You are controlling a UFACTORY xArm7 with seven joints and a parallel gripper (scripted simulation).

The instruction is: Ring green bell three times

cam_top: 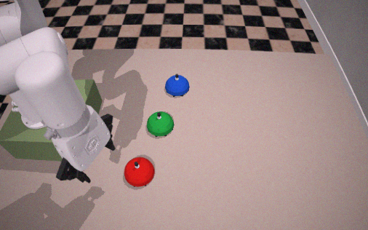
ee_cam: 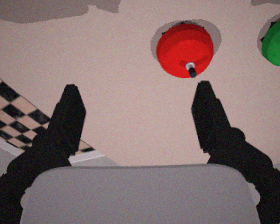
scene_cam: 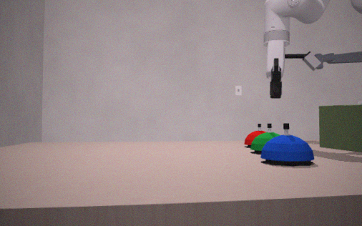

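Green bell: sitting on the counter, middle of a row between blue bell and red bell; dome glossy, black button standing raised. Claw: hanging above the counter beside the red bell, fingers spreading fully apart, gripping nothing, touching nothing.

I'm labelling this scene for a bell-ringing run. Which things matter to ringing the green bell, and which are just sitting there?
Part of the job:
- green bell, middle of the row, its button up
- gripper, jaws open and empty, high above the table, beside the red bell

Just there, not to be pressed or moved:
- red bell
- blue bell
- green block under the arm's base
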